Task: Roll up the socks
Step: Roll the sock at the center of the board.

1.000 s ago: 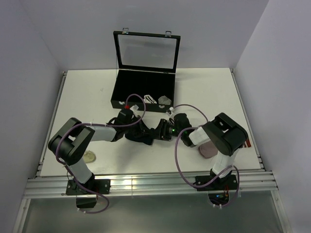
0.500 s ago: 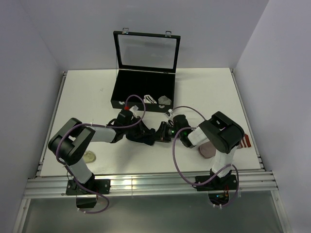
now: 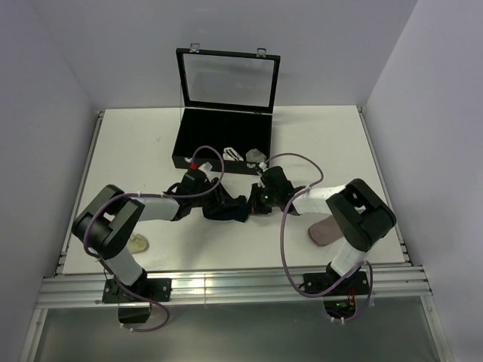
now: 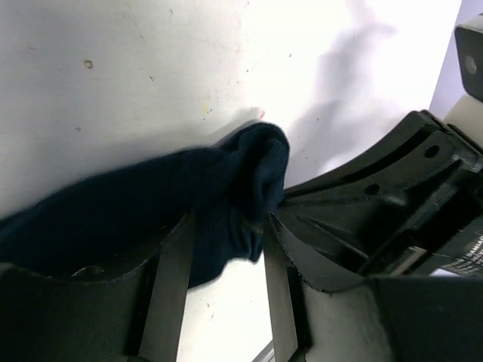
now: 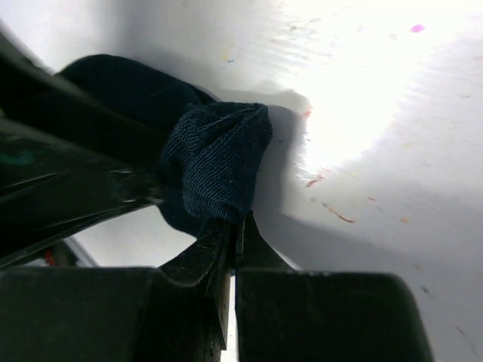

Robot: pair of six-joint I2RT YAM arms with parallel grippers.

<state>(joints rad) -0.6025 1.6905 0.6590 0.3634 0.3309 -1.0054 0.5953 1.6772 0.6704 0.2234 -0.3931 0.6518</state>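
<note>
Two pincers meet on one navy sock [image 5: 215, 162].
The right gripper [image 5: 234, 235] has its fingers pressed together on the sock's bunched end at their tips; the left gripper [image 4: 224, 230] stands apart, the sock lying between its fingers.

My right gripper [image 5: 234, 226] now clamps shut on the bunched end of the navy sock [image 5: 215, 162]. Its wrist sits nearer the black case [image 3: 224, 143] than before and its elbow farther from it. My left gripper [image 4: 226, 253] now has its jaws parted, with the sock lying between them.
</note>
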